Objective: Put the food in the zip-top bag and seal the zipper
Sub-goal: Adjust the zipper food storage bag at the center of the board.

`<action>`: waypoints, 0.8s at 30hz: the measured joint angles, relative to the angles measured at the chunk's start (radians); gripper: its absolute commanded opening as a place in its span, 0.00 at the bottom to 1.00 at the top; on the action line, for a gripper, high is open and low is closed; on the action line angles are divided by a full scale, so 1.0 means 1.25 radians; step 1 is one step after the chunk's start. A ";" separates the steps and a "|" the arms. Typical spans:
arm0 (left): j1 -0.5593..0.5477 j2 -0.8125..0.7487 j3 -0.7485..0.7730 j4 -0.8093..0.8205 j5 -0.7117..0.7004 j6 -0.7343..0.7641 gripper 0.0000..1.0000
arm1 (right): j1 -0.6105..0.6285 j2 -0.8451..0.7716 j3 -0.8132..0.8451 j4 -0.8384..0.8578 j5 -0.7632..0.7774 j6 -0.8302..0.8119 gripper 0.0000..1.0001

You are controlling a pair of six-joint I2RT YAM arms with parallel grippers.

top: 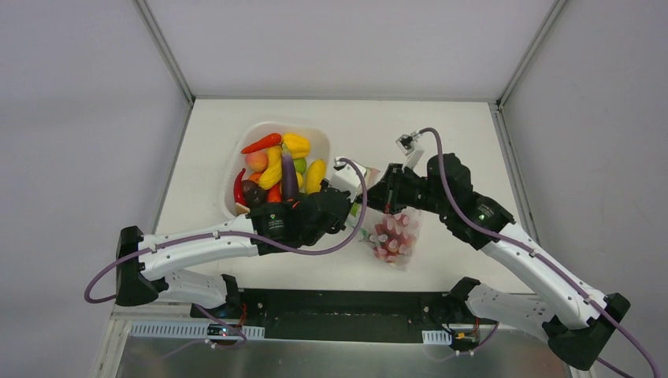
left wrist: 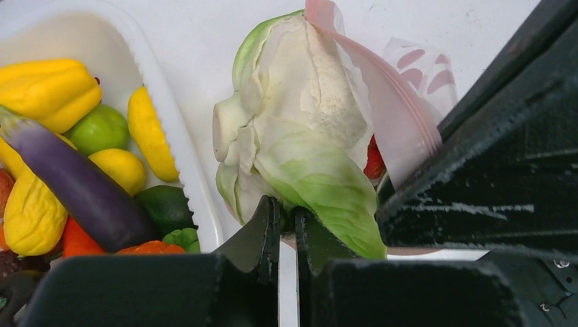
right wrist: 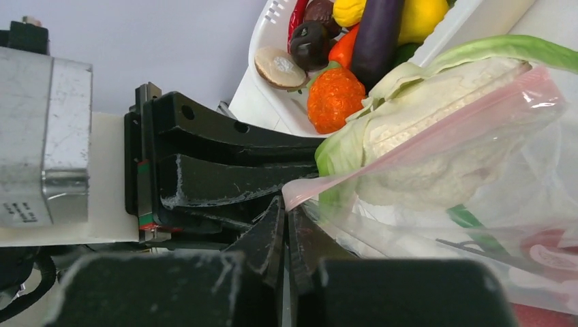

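My left gripper (left wrist: pixel 287 219) is shut on the bag's rim, by the leaves of a white and green toy cauliflower (left wrist: pixel 300 129). The cauliflower's head pokes into the mouth of the clear zip-top bag (left wrist: pixel 402 116), beside the white tub. My right gripper (right wrist: pixel 286 212) is shut on the bag's pink zipper strip (right wrist: pixel 422 126) and holds the mouth up; the cauliflower (right wrist: pixel 436 143) shows through the plastic. In the top view both grippers meet at the table's middle, left (top: pixel 346 206) and right (top: pixel 376 197), with the bag (top: pixel 394 236) hanging toward the front, red food inside.
A white tub (top: pixel 256 134) at the back left holds several toy foods: yellow squash (left wrist: pixel 44 88), purple eggplant (left wrist: pixel 75 184), limes, red chilli, orange pepper (right wrist: pixel 334 99). The tub's rim (left wrist: pixel 170 136) lies just left of the cauliflower. White walls enclose the table.
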 measured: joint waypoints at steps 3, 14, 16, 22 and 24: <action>0.000 0.000 0.000 0.021 0.015 0.015 0.00 | -0.001 -0.008 -0.002 0.005 0.005 -0.004 0.02; -0.010 0.000 -0.010 0.045 0.158 0.104 0.00 | -0.004 0.002 0.037 -0.030 0.210 -0.010 0.01; -0.009 -0.001 -0.011 0.044 0.185 0.111 0.00 | -0.009 0.025 0.063 -0.050 0.190 -0.036 0.01; -0.009 -0.024 -0.016 0.028 0.248 0.130 0.00 | -0.023 0.073 0.110 -0.087 -0.007 -0.127 0.01; -0.009 -0.049 -0.030 0.028 0.267 0.136 0.00 | -0.027 0.073 0.110 -0.087 -0.072 -0.155 0.01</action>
